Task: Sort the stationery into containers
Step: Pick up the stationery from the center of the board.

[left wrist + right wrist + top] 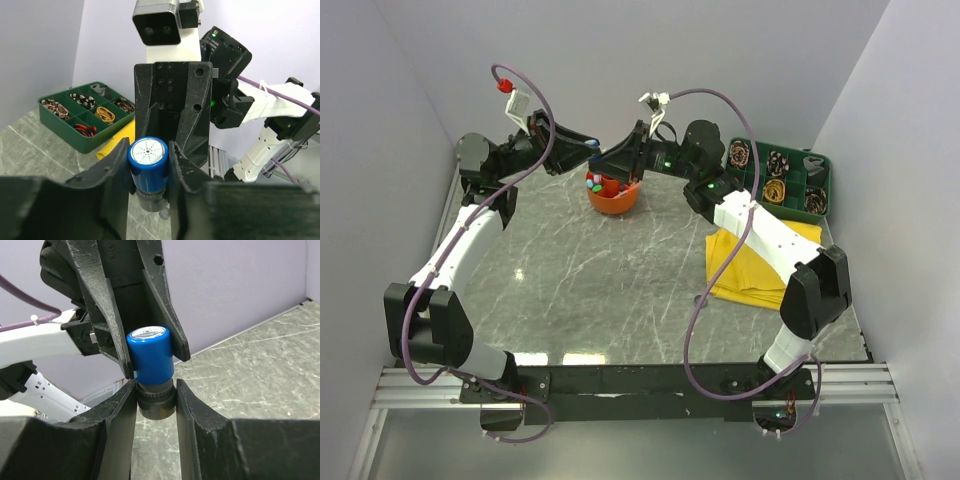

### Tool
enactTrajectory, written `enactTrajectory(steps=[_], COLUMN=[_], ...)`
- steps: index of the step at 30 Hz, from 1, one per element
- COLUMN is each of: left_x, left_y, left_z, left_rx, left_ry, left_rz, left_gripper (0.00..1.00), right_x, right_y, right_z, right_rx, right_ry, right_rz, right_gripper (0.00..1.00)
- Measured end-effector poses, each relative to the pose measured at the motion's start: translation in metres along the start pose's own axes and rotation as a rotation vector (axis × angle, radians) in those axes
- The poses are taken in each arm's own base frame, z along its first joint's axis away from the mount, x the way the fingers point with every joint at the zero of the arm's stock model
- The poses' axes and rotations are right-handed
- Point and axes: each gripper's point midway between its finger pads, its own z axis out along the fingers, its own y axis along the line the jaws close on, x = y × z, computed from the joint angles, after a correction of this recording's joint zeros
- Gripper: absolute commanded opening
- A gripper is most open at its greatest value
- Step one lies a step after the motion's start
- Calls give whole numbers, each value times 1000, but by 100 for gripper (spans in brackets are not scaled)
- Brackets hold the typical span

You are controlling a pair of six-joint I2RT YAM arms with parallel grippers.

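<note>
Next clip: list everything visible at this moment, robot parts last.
blue-capped cylinder: one, blue top on dark base, held off the table by both grippers
organiser: one, orange, far middle of table, small coloured items inside
tray: one, green, far right corner, coiled bands in its cells
cloth: one, yellow, right side, before the tray
table: one, grey marbled
arms: two, white and black, bases at near edge
left gripper: one, black, closed on the blue top
right gripper: one, black, closed on the dark base
</note>
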Motion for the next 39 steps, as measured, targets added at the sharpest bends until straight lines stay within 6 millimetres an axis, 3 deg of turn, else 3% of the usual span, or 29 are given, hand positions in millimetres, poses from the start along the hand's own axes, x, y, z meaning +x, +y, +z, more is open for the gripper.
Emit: enactTrajectory(steps=[6,7,8,9,10,13,26,39], left_x=[-1,-1,-1,-1,-1,-1,2,-5], left_y=[-2,-2,-2,-2,-2,-2,-7,-5], left_z=[0,0,0,0,0,1,0,2], left_rx=[10,10,10,10,10,14,58,63], left_ry=[7,7,7,7,7,11,56,57], left_rz=[2,2,2,2,2,6,69,88], left_gripper=[19,18,17,15,15,14,14,13], right_x=[0,-1,-1,-1,-1,-1,26,18], right_y=[0,0,0,0,0,-1,2,9], right_z=[0,0,0,0,0,0,-14,-13], right_rx=[-4,-4,-4,-3,-2,1,-52,-86], right_ry=[-1,-2,-2,-1,-2,-2,132,127], right_rz=[-13,-14,-15,-17,-18,-22,-124,-146], right_gripper=[0,4,9,29,37,49,55,57])
